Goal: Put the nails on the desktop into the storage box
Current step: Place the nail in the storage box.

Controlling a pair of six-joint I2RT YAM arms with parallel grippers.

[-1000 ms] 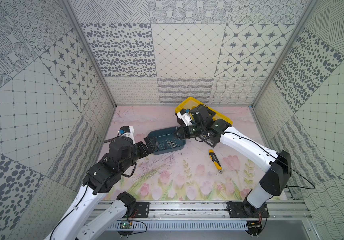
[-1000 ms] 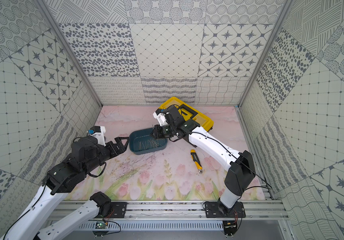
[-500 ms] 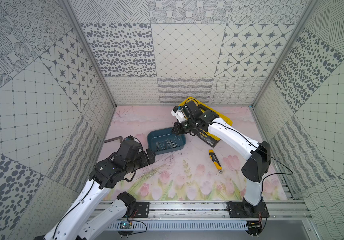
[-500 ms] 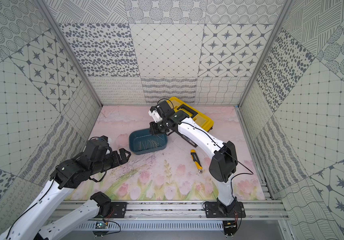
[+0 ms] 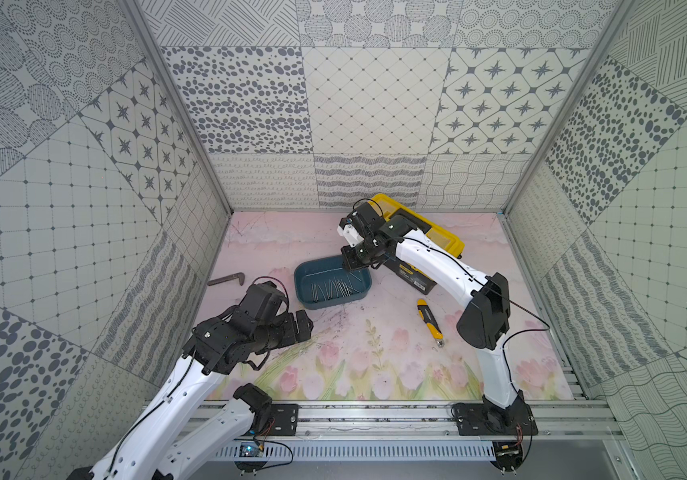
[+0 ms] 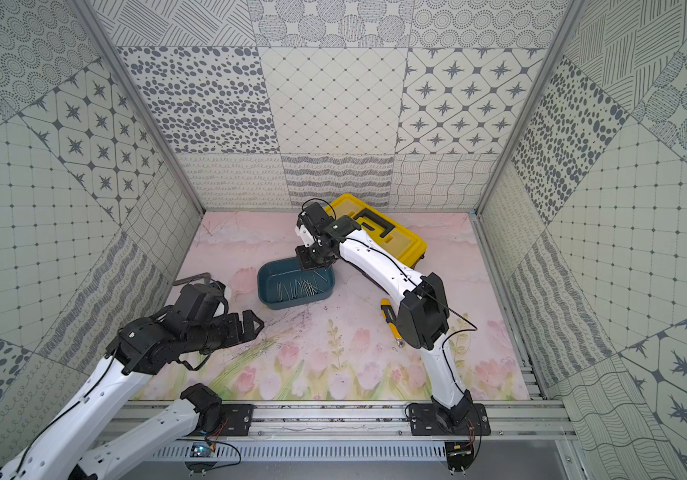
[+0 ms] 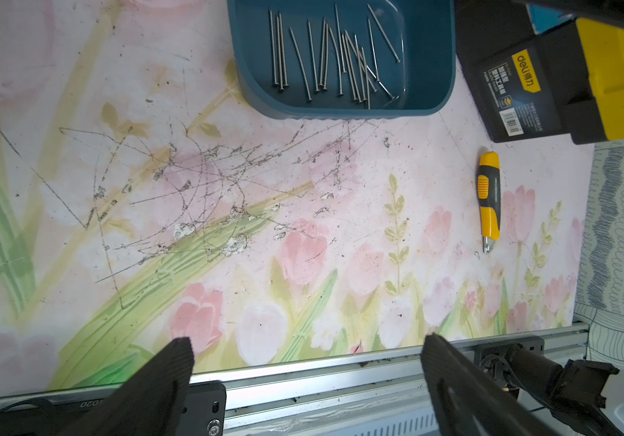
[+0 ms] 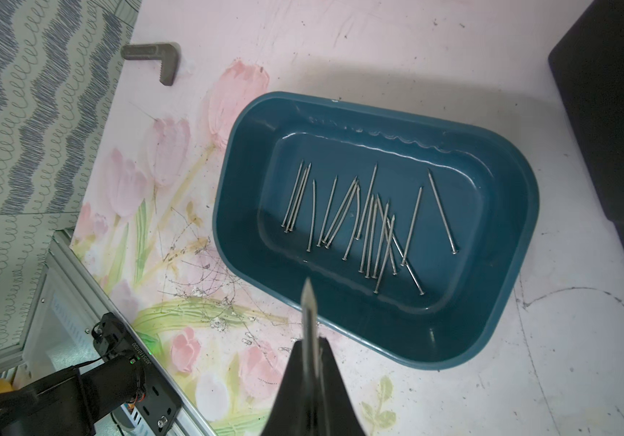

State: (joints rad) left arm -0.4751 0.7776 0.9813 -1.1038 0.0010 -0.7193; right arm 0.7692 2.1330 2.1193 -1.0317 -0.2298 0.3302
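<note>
Grey nail along right gripper, tip toward storage box

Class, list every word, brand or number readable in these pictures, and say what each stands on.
"deli", then Chinese characters: yellow label on the black toolbox.
Small print and barcode beneath it: too small to read.
Printed digits on a black arm joint: too blurred to read.
</note>
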